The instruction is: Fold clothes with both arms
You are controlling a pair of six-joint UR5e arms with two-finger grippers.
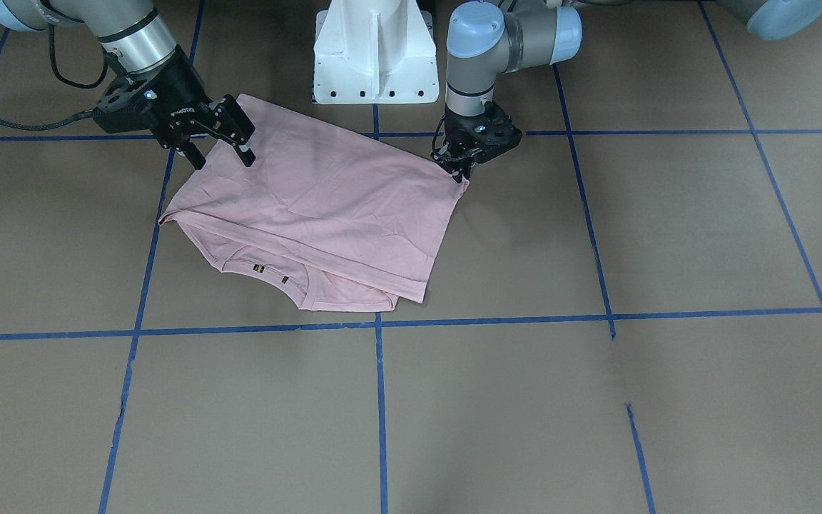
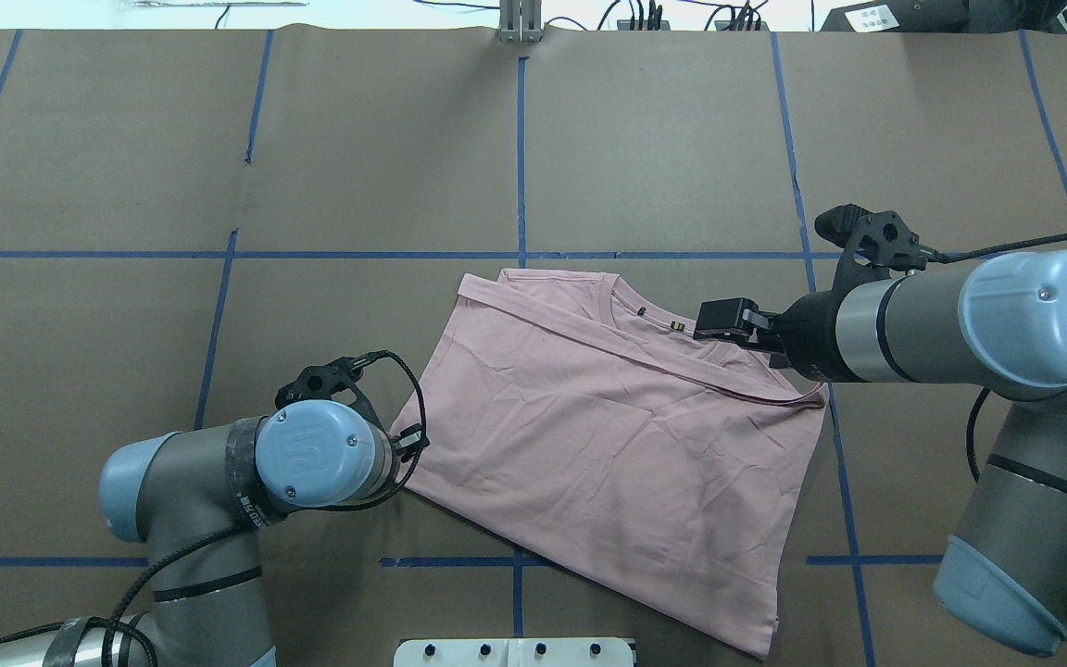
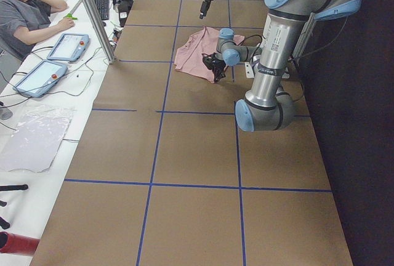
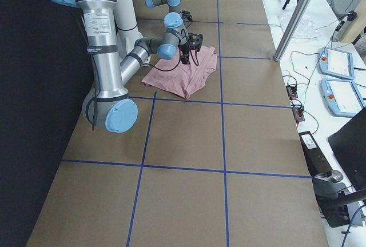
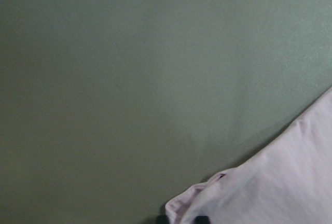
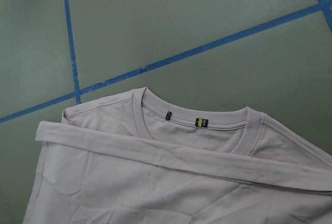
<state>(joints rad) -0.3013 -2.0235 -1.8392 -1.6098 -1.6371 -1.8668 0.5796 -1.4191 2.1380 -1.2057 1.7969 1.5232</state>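
Observation:
The pale pink T-shirt (image 1: 325, 207) lies on the brown table, folded so its hem edge lies just below the collar. Its collar with small tags (image 6: 201, 122) faces away from the robot. The Snoopy drawing is hidden. The shirt also shows in the overhead view (image 2: 608, 426). My left gripper (image 1: 459, 171) is down at the shirt's corner on the robot's left, shut on the cloth; the overhead view (image 2: 411, 437) shows it too. My right gripper (image 1: 222, 153) is open and empty, held a little above the shirt's other side (image 2: 723, 320).
The white pedestal base (image 1: 375, 50) stands just behind the shirt. Blue tape lines (image 1: 379, 400) divide the brown table cover. An operator (image 3: 28, 16) sits at a side desk with tablets (image 3: 68, 45) beyond the table's far edge.

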